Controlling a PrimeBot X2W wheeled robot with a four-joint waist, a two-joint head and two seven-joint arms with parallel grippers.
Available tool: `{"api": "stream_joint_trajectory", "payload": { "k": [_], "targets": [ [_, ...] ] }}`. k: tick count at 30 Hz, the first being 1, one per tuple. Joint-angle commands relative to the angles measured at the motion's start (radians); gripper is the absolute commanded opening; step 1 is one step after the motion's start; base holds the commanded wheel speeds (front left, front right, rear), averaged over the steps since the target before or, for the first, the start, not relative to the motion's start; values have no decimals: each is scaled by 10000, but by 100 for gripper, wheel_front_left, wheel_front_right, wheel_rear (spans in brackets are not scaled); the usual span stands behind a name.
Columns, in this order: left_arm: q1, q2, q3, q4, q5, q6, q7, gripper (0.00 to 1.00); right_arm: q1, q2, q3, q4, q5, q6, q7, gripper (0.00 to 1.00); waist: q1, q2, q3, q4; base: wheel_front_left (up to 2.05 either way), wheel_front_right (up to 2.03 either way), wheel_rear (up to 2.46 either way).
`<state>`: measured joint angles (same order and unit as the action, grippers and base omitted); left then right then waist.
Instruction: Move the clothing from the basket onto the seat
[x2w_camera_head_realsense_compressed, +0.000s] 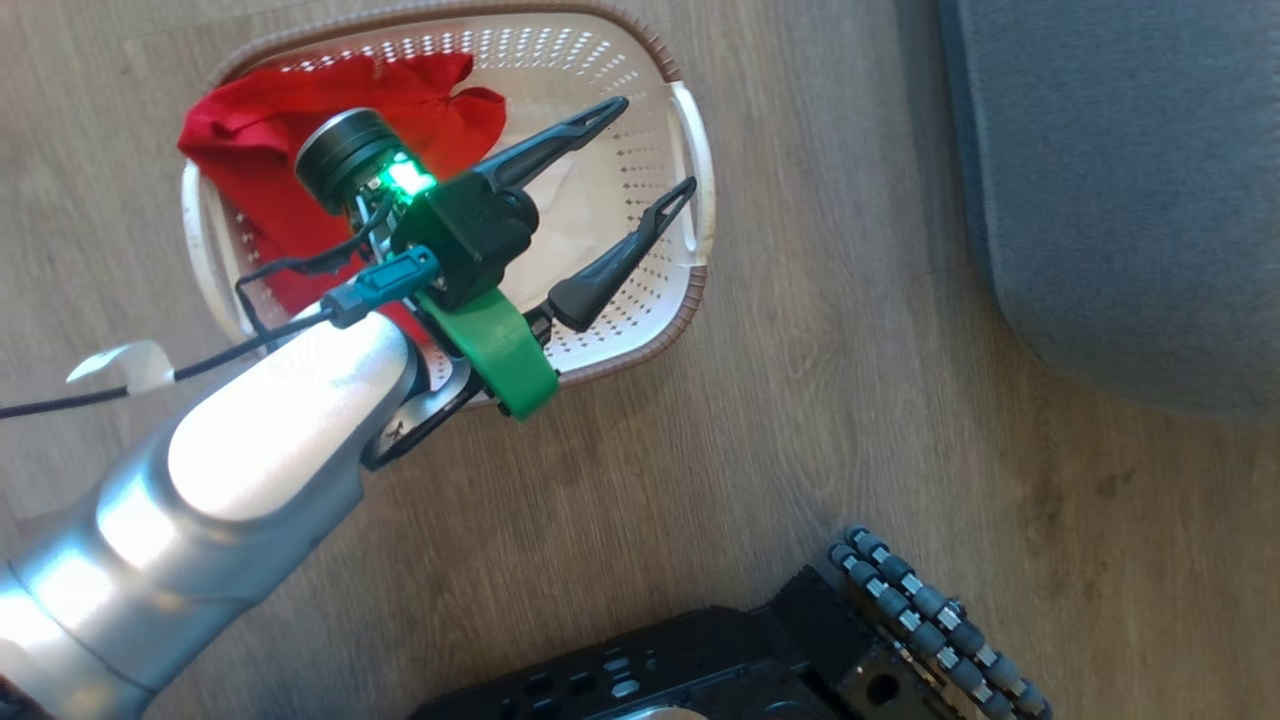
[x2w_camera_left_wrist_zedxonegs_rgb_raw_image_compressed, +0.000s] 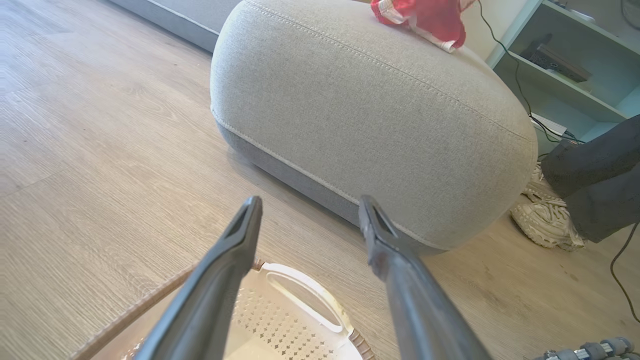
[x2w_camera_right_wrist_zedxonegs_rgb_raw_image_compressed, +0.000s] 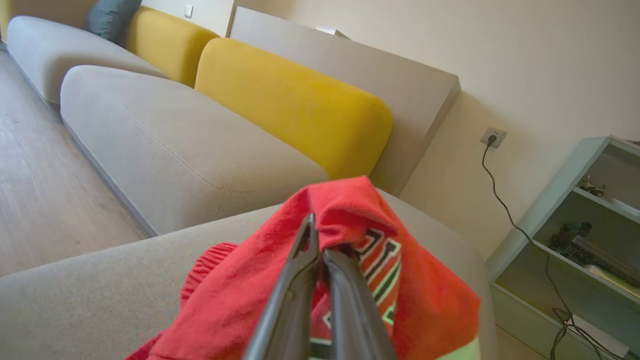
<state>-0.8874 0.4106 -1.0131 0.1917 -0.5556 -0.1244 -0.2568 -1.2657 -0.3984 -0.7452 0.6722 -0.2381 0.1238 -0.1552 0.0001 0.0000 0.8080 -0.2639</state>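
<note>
The left gripper hangs over the basket with its fingers spread wide and empty. Its arm covers part of the red clothing bunched in the basket's corner at the head view's upper left. The right gripper is pinched tight on another red garment at the seat; the cloth runs off the frame's lower edge, so whether it rests on the cushion is unclear.

Silver forearm, green wrist bracket, black cable, dark long-fingered left claw, black roller-wheeled base.
</note>
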Motion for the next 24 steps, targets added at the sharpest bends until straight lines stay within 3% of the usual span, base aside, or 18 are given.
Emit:
{"api": "stream_joint_trajectory", "payload": {
  "k": [1, 8, 12, 14, 15, 16, 24],
  "targets": [
    [-24, 69, 380, -350, 81, -63, -49, 100, 214, -181, -121, -192, -130, 69, 2, 0, -1, 0, 26, 95, 0, 0, 0],
    [97, -183, 499, -290, 107, -63, -49, 100, 674, 120, -656, 1095, -411, 69, -220, 0, -1, 0, -193, 354, 0, 0, 0],
    [190, -343, 617, -206, 105, -63, -49, 100, 915, 48, -229, 2215, -270, 69, -480, 2, -1, 0, -441, 420, 0, 0, 0],
    [253, -427, 664, -163, 99, -63, -49, 100, 1128, 29, 217, 2652, -172, 69, -722, 35, -1, 0, -603, 434, 0, 0, 0],
    [292, -467, 691, -144, 104, -63, -49, 100, 1235, 28, 399, 2789, -106, 69, -821, 84, -1, 0, -699, 439, 0, 0, 0],
    [340, -512, 722, -127, 107, -63, -49, 100, 1355, 35, 590, 2911, -28, 69, -896, 100, -1, 0, -797, 446, 0, 0, 0],
    [833, -857, 1021, 100, 84, -63, -49, 100, 2571, 371, 2252, 2579, 783, 69, -1059, 100, -1, 0, -1686, 578, 0, 0, 0]
  ]
}}
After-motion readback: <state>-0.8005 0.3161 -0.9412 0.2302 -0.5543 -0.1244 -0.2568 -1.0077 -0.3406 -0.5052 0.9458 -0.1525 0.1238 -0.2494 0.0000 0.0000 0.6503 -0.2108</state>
